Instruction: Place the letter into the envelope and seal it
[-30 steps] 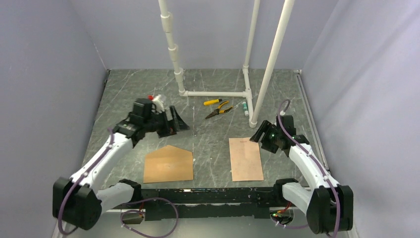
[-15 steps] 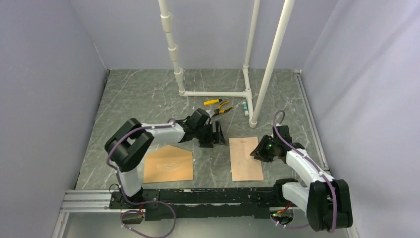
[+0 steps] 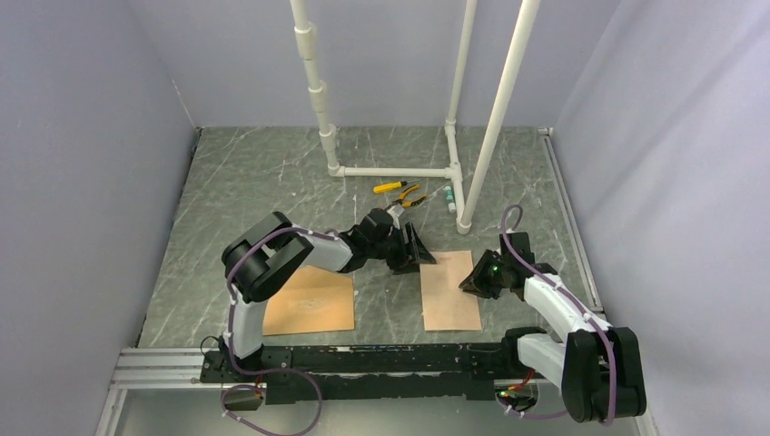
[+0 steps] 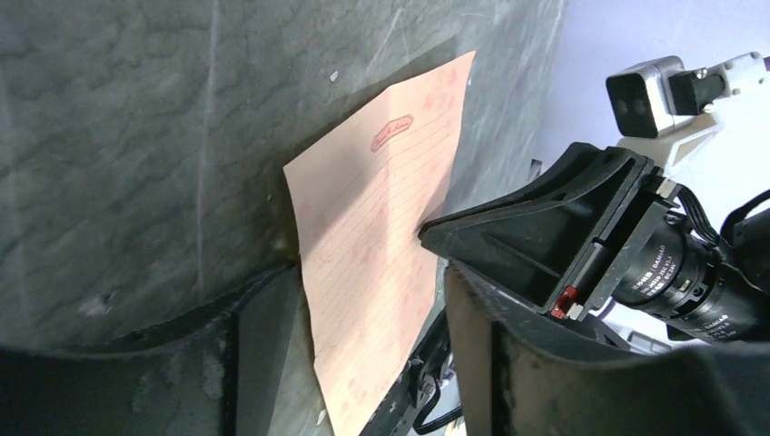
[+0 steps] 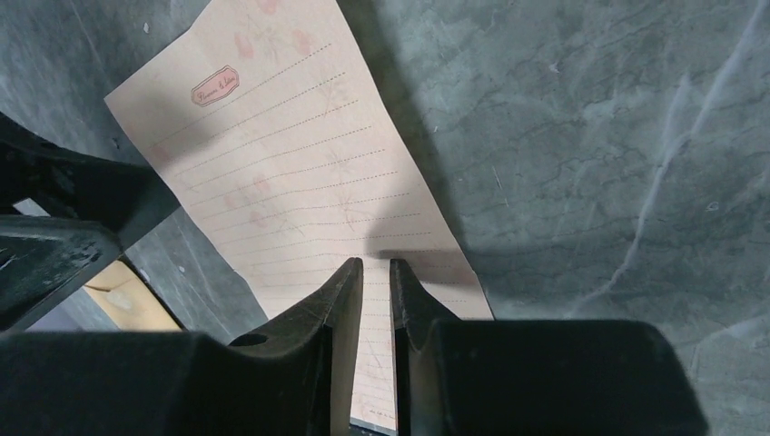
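White arms point(image 3: 556, 307) with black joints point(image 3: 597, 371), black fingers point(image 5: 309, 350), purple cables point(image 3: 232, 300).

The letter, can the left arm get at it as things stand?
Probably yes. The left gripper, jaws open, sits right at the letter's far left corner with nothing between them. The right gripper is over the opposite edge, out of its way.

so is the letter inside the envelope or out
Out: the letter lies flat on the table, apart from the envelope.
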Robot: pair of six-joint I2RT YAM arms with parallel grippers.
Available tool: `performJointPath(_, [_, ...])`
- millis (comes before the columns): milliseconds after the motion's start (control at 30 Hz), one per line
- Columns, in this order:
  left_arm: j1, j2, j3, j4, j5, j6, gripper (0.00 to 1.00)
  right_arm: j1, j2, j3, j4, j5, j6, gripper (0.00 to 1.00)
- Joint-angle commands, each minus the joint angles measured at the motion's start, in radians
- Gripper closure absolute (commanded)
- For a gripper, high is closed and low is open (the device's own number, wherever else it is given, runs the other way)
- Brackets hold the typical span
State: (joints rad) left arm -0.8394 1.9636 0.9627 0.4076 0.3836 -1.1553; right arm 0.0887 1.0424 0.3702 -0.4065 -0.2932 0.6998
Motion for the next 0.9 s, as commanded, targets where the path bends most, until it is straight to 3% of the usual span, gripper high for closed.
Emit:
performJointPath(0, [-0.007, 0.098, -0.041, 0.063, 0.028, -0.054, 0.36, 0.002, 0.024, 0.005, 0.02, 0.013, -0.006, 0.78])
performJointPath(133, [-0.007, 0.111, -0.054, 0.127, 0.042, -0.058, 0.46, 0.002, 0.037, 0.007, 0.026, 0.004, -0.007, 0.79])
performJointPath(233, [-0.006, 0.096, -0.068, 0.141, 0.031, -0.038, 0.6, 0.002, 0.035, 0.011, 0.029, -0.007, -0.006, 0.79])
performJointPath(300, [-0.006, 0.078, -0.069, 0.131, 0.026, -0.009, 0.73, 0.003, 0.025, 0.021, 0.023, -0.017, -0.011, 0.79])
performJointPath(367, [-0.001, 0.056, -0.061, 0.109, 0.033, 0.026, 0.94, 0.002, -0.004, 0.038, 0.014, -0.031, -0.025, 0.77])
performJointPath(400, [0.006, 0.041, -0.058, 0.109, 0.048, 0.046, 0.97, 0.003, -0.025, 0.048, 0.014, -0.046, -0.032, 0.75])
performJointPath(600, [0.101, -0.132, -0.021, 0.018, 0.211, 0.187, 0.98, 0.003, -0.131, 0.198, -0.029, -0.118, -0.123, 0.43])
performJointPath(733, [0.149, -0.282, 0.099, -0.286, 0.313, 0.392, 0.98, 0.003, -0.139, 0.292, 0.014, -0.234, -0.146, 0.3])
performJointPath(867, [0.185, -0.406, 0.221, -0.544, 0.463, 0.574, 0.97, 0.004, -0.191, 0.304, 0.211, -0.361, -0.065, 0.17])
